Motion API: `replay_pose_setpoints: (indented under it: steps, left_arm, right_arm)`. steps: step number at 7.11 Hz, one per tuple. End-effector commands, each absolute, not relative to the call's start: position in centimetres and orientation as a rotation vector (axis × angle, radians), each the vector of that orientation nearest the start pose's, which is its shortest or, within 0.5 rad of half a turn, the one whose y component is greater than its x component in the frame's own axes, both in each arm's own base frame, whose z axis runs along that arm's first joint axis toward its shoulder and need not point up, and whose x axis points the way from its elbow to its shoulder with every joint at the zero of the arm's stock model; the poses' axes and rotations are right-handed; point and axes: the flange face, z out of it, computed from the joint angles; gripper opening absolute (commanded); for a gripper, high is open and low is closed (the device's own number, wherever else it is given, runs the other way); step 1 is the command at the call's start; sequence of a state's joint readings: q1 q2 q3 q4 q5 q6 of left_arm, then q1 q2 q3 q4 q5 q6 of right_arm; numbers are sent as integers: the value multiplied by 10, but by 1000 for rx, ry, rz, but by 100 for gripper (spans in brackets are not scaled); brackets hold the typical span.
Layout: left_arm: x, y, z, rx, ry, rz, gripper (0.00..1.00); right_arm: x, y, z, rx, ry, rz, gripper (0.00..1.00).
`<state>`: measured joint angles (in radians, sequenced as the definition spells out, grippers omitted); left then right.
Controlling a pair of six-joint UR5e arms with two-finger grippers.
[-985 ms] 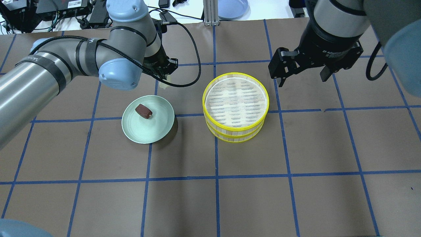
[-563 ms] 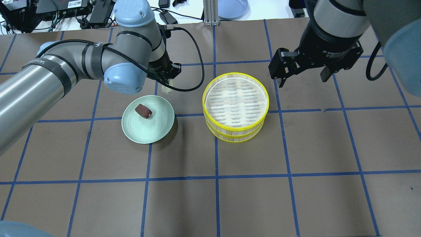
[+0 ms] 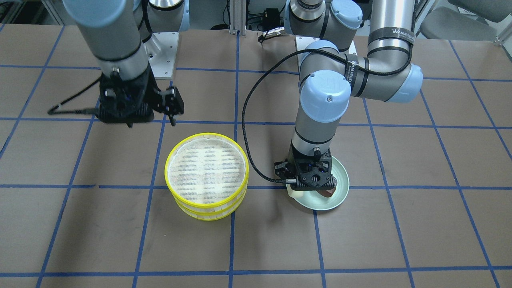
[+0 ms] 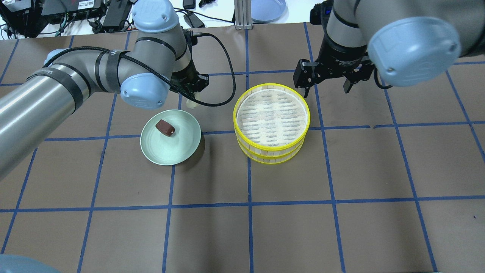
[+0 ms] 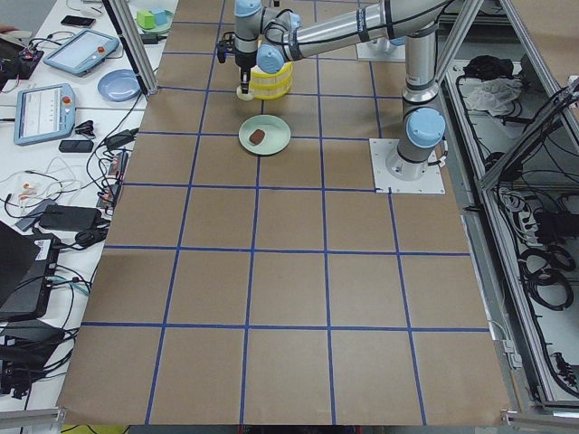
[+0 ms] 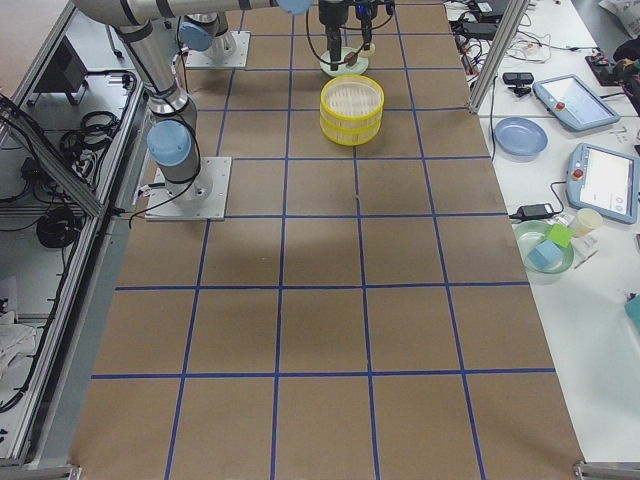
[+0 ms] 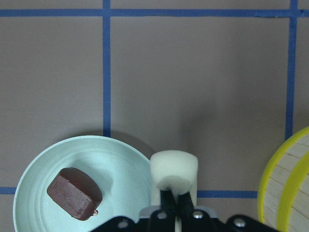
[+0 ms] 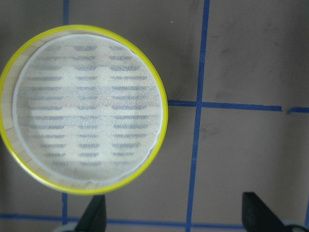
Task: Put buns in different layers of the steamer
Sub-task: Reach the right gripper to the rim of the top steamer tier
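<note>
Right gripper (image 4: pixel 326 86), jaws wide, now nearer the steamer (image 4: pixel 271 151); cream bun (image 7: pixel 174 166) within clenched left gripper (image 7: pixel 175 194).

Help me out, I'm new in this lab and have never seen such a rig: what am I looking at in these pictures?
These are two robot arms at a brown table. Two pictures look down on it, one from behind the robot and one from across it. Two are taken from the table's ends, and two come from cameras on the wrists. On the table stand a pale green plate with a dark brown bun on it, and a two-tier steamer with yellow rims, its top tray empty. The left hand is shut on a cream bun near the plate's rim. The right hand is open and empty, beside the steamer.
</note>
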<state>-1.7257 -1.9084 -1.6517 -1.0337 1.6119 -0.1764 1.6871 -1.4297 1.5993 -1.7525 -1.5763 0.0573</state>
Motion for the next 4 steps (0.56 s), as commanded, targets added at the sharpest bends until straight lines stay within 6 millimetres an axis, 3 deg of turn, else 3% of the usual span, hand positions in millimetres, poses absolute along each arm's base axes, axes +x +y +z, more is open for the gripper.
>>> replay_pose_setpoints:
  steps: [1,2,3,4]
  left_arm:
    - [-222,-583,316,-44,3116,-192,1]
    - [-222,-582,315,-44,3116,-190,1]
    - [-222,-582,315,-44,3116,-190,1]
    - [-222,-582,315,-44,3116,-187,1]
  right_arm:
    - [203,-591,314,-87,3142,-71,100]
    - [203,-601,291,-84,3147,-59,100]
    - [203,-598,286,-82,3149,-33,99]
    - [203,-593,276,-82,3150,-4,81]
